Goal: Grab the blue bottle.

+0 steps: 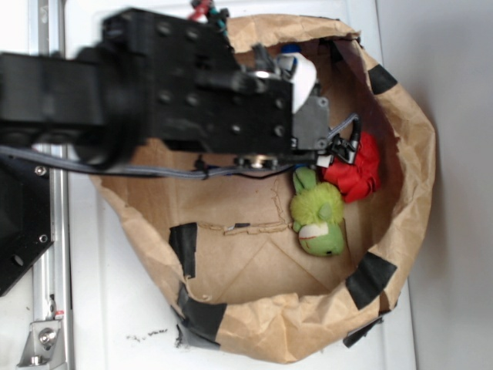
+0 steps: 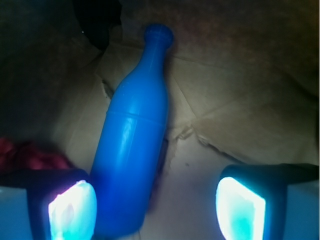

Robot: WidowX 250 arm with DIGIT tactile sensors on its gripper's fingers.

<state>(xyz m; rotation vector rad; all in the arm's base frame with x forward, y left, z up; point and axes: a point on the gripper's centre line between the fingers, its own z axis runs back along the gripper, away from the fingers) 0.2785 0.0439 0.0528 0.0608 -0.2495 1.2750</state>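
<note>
The blue bottle (image 2: 132, 150) lies on the brown paper floor in the wrist view, its narrow neck pointing away and its round base toward me. My gripper (image 2: 156, 210) is open and hovers over the base end. The left fingertip (image 2: 72, 210) sits right beside the bottle's body, and the right fingertip (image 2: 240, 210) stands well clear over bare paper. Nothing is held. In the exterior view the black arm reaches into the bag with the gripper (image 1: 308, 77) near the far wall, and the arm covers nearly all of the bottle.
A rolled-down brown paper bag (image 1: 408, 154) with black tape patches walls in the space. A green plush toy (image 1: 317, 216) and a red cloth (image 1: 356, 169) lie by its right wall. The red cloth (image 2: 30, 155) shows left of the bottle in the wrist view.
</note>
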